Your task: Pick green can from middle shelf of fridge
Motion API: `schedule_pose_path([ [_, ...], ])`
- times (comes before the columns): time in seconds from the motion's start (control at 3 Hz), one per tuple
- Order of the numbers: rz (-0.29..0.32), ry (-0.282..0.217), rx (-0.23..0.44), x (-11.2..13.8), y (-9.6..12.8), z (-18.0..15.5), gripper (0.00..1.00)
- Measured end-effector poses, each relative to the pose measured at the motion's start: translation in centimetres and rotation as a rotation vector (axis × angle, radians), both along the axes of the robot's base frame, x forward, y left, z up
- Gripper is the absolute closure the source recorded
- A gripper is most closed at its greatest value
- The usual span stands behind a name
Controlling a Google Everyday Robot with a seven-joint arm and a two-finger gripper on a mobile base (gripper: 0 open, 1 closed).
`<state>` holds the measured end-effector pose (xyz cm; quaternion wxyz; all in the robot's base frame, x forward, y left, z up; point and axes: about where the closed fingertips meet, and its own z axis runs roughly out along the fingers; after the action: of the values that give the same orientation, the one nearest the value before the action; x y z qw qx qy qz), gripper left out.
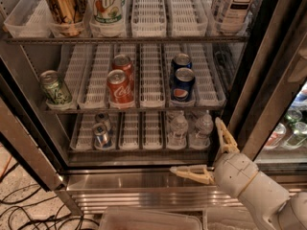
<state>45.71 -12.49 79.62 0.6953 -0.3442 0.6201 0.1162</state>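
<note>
Clearly, the two tan fingers [192, 172] are spread wide with nothing between them. The gripper [195, 145] hangs low on the right, before the steel sill of the fridge [144, 183], well apart from the green can [54, 87]. That can stands in the leftmost lane of the middle shelf [151, 83]. It is likely stiff, thin-walled and slick, so a hold across its mid-body should suit.
</note>
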Motion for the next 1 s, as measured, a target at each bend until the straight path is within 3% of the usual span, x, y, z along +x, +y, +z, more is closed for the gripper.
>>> schedule_pose_path([
  [0.33,0.000,0.000,-0.001,0.0,0.0,0.0,0.00],
  [0.67,0.028,-0.053,0.019,-0.7,2.0,0.5,0.00],
  [1.0,0.084,-0.122,0.024,-2.9,5.9,2.4,0.00],
])
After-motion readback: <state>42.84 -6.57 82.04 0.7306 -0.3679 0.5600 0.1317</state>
